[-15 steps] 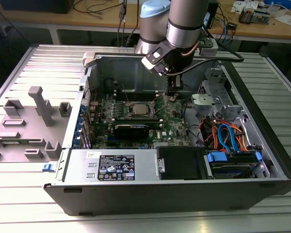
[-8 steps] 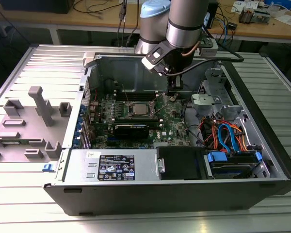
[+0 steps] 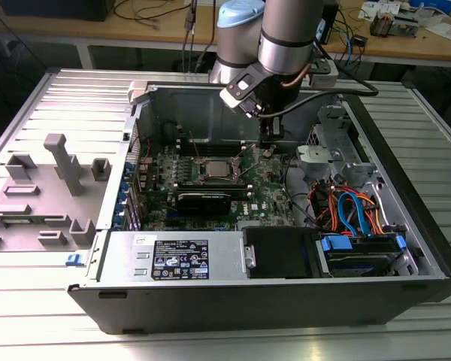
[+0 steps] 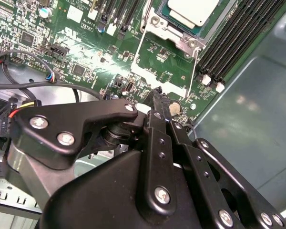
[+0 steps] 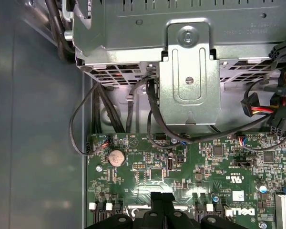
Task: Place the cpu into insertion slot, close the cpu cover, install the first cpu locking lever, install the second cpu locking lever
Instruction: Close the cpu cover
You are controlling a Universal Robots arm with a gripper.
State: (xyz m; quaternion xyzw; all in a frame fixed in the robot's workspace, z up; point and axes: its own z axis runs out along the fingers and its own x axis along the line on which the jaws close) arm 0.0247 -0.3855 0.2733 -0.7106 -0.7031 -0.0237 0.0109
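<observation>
While the gripper [image 3: 270,141] hovers with fingers clenched on nothing, the cpu [image 3: 213,167] lies in the slot [image 3: 201,169] at its eight o'clock in the exterior view, the cover [image 4: 138,57] open.

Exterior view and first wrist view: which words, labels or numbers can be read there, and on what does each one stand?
No text is sure enough to quote.
Black label on the power supply: print too small.
Green board: white codes too small; white logo upside down.
White sticker on the board: too small.
</observation>
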